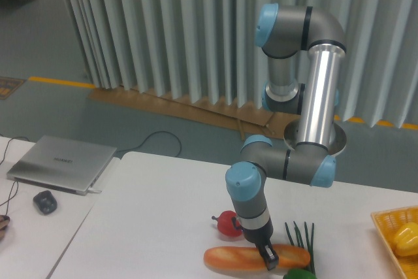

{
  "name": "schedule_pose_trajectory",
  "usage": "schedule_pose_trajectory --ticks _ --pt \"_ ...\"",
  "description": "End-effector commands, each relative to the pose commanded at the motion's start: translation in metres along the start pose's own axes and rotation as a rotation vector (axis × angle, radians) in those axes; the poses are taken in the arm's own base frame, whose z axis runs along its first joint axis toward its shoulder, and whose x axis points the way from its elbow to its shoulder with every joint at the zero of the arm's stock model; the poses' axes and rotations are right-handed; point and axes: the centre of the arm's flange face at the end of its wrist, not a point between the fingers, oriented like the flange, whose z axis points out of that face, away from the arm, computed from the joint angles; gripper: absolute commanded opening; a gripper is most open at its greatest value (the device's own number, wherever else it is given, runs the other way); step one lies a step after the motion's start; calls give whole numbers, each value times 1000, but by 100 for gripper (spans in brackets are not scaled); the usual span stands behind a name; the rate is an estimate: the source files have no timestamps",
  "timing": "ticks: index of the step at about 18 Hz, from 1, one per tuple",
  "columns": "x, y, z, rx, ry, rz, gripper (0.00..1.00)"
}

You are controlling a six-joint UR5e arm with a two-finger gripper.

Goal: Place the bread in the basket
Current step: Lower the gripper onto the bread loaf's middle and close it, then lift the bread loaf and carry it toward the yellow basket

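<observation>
Careful: your jaws look clamped on the bread (251,257) right of its middle, low at the surface's (157,213) front edge, so the longer end may sag or swing before reaching the basket (390,225) far right.

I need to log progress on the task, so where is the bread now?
The bread is held just above the white table at the bottom centre, under the hand, just below the red pepper, far left of the basket.
</observation>
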Motion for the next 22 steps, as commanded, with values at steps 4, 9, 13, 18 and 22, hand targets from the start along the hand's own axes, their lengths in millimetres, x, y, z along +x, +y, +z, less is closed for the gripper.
schedule_pose_trajectory --ticks 4,9,13,18,22 --pt "-6 19 -19 17 -13 -27 47" --pt "-15 36 -30 34 -21 -60 50" --pt "-25 52 -41 47 -31 -86 53" --pt "-34 77 -55 55 -42 -125 53" --pt "-50 124 -64 46 -13 -122 53"
